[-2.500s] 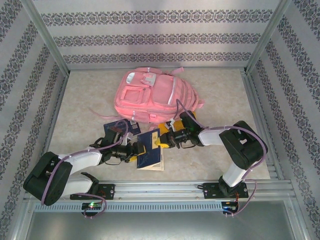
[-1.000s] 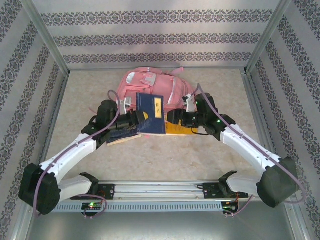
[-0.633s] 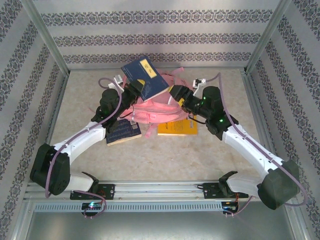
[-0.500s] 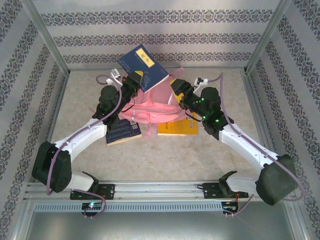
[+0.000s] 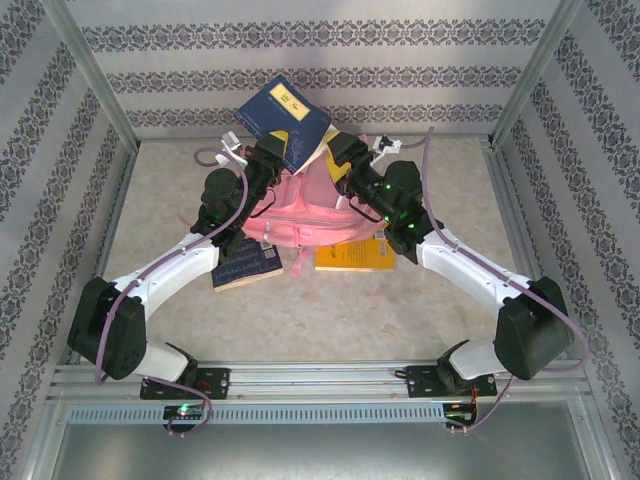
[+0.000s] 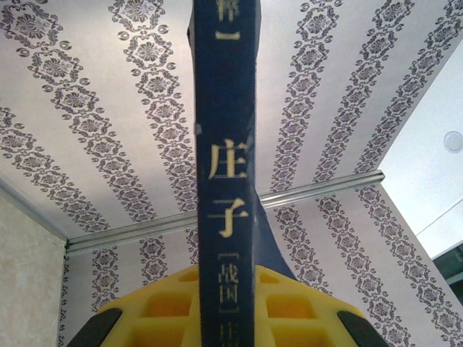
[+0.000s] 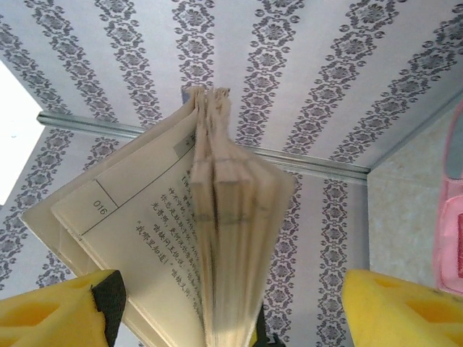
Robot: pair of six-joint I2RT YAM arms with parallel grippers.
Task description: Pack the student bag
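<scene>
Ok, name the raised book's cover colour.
Dark blue, gold spine lettering; the book shows best in the left wrist view.

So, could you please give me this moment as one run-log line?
left gripper: shut on blue book, aloft | right gripper: open around its pages | student bag: book not yet inside

We count three books
A raised navy book (image 5: pixel 283 122), pages fanned; a yellow book (image 5: pixel 352 256) and a second navy book (image 5: pixel 246 266) lie flat.
</scene>
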